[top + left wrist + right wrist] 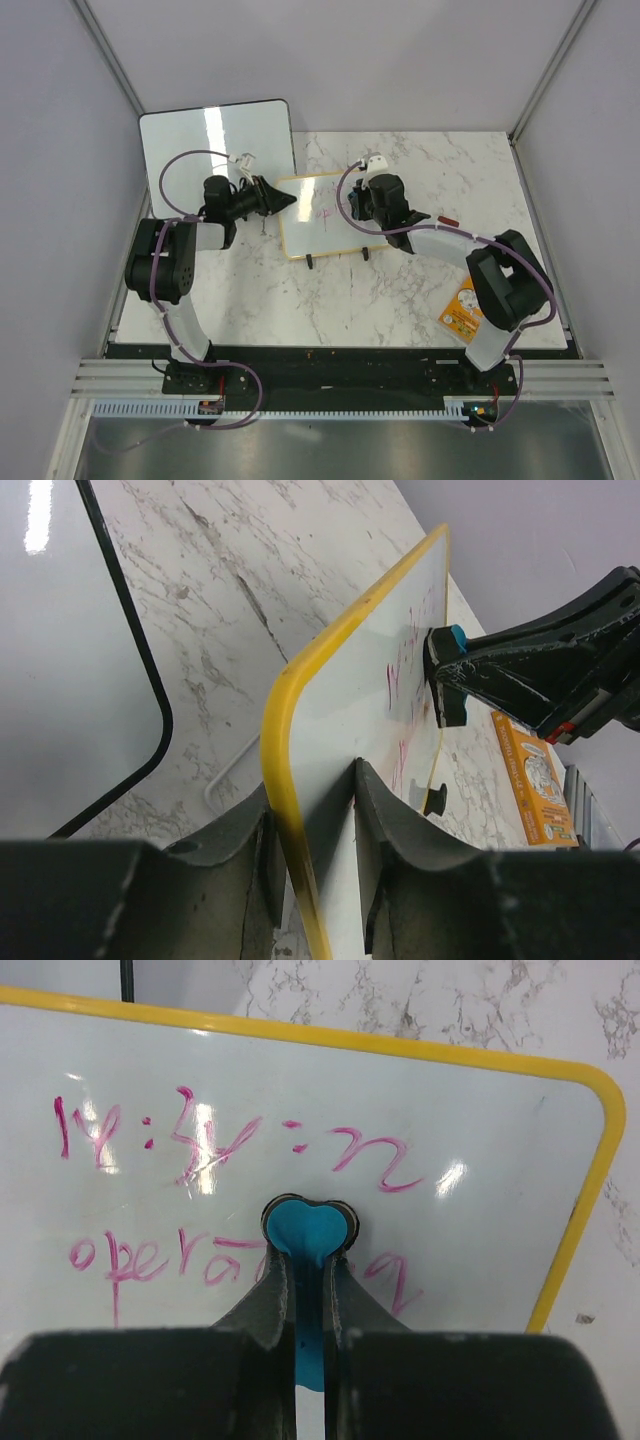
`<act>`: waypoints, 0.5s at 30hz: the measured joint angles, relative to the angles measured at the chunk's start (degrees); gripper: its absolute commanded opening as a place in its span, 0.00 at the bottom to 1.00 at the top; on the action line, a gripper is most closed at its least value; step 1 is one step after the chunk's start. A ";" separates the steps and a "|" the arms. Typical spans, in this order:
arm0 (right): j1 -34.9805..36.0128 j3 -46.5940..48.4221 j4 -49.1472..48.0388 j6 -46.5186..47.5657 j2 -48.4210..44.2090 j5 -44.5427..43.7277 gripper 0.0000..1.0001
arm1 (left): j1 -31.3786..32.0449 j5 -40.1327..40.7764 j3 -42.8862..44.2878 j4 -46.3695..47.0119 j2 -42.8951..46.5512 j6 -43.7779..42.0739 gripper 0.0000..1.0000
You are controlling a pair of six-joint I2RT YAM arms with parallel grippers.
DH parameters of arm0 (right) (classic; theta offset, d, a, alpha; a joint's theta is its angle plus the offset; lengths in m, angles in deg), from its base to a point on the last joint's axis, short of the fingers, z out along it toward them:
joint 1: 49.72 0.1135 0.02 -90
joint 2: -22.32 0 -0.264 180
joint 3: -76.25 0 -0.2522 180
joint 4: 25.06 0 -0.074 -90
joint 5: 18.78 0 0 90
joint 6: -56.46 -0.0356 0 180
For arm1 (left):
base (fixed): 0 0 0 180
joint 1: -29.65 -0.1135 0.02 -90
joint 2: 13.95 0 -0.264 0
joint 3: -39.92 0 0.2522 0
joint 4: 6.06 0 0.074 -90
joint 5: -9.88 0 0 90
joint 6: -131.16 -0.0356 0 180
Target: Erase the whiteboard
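Whiteboard (315, 230) sits mid-table on the marble table (400, 290), turned a bit off square, with two black feet (311, 261) showing along its near edge. It is tipped up, not lying flat. Left gripper (288, 200) comes in from the left and is clamped on the board's left edge. In the left wrist view the yellow frame runs straight between the fingers (240, 860), one on each face, no gap visible. Right gripper (308, 1250) is over the right half of the board, closed on a small eraser (308, 1230) with a blue body squeezed between the jaws. The eraser's end is against the white surface, in the middle of the pink writing (200, 1140). Writing is in two lines, both legible as strokes. The upper line is above the eraser and the lower line runs to either side of it. A larger glossy board (215, 145) with a thin black edge lies at the far left, just beside the whiteboard's far-left corner and behind the left arm. An orange booklet (460, 310) lies near right, partly under the right arm and well apart from the whiteboard. A small red item (447, 220) sits right of the right gripper, too small to identify.
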 measured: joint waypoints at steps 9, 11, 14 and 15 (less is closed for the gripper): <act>3.52 0.55 -7.19 4.79 3.56 1.14 0.00 | -0.48 -0.61 -0.94 0.37 -0.02 0.24 0.02; 6.58 0.87 -8.55 6.05 4.70 1.07 0.00 | -0.48 -0.74 -0.94 0.37 -0.04 0.59 0.02; 11.04 1.14 -10.08 7.28 6.62 1.05 0.00 | -0.63 -0.90 -0.94 0.31 -0.17 1.05 0.02; 12.22 1.14 -10.45 7.52 7.21 0.81 0.00 | -0.63 -0.92 -0.96 0.28 -0.17 1.11 0.02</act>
